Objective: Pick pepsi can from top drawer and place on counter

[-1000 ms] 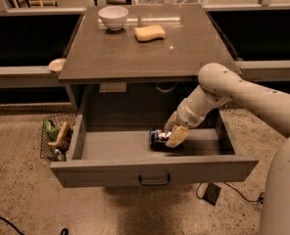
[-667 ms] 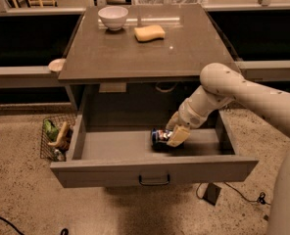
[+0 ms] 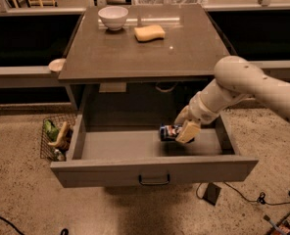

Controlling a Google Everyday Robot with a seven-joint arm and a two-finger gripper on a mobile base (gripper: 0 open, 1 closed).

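The top drawer (image 3: 155, 168) is pulled wide open below the counter (image 3: 145, 48). The pepsi can (image 3: 168, 132), dark blue with red and white marks, lies on its side in the drawer's right half. My gripper (image 3: 183, 129) reaches down into the drawer from the right and sits at the can's right end, its fingers around it. The can looks slightly raised off the drawer floor.
A white bowl (image 3: 113, 17) and a yellow sponge (image 3: 149, 32) sit at the back of the counter. A wire basket (image 3: 57, 137) with items stands on the floor left of the drawer. A small plate (image 3: 57, 65) sits on the left ledge. Cables lie on the floor at right.
The gripper and the can have hardly moved; the can seems to have lifted a little and shifted slightly to the right.
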